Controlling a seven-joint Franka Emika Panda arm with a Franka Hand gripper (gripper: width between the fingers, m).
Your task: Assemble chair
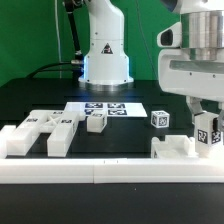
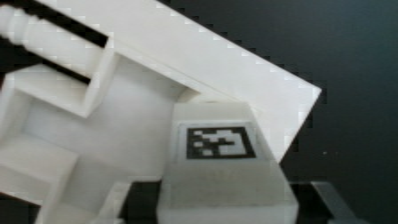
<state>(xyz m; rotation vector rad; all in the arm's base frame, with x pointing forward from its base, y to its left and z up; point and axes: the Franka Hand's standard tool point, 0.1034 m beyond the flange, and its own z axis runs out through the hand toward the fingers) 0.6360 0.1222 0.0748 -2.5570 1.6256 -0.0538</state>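
Currently, we see the gripper at right of frame, clenched on tagged white chair piece, piece seated in its jaws, just right of slotted white part.

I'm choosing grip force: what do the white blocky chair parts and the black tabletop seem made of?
White blocky chair parts: likely rigid plastic, perhaps 3D-printed; matte, uniform white, square edges.
Black tabletop: matte, no glare, maybe cloth or mat; cannot tell.
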